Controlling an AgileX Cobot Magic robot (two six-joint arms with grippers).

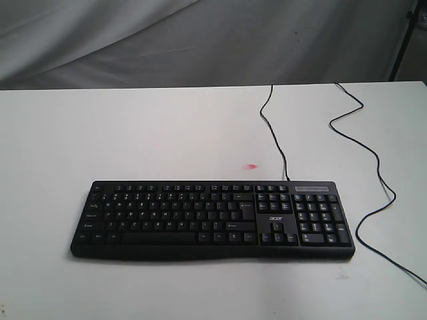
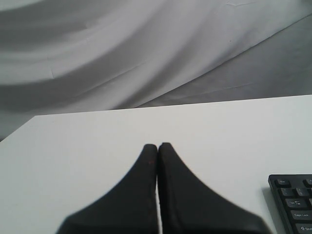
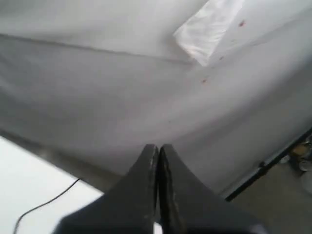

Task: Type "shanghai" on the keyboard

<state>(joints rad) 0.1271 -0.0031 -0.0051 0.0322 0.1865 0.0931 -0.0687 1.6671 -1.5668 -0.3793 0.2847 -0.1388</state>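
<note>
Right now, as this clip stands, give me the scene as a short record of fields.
keyboard: black, flat on white table, nothing touching it
cable: thin, black, runs from keyboard's back toward table's far edge
left tool: shut, empty, over bare table beside keyboard's end
right tool: shut, empty, facing grey backdrop
pink spot: small, on table behind keyboard
</note>
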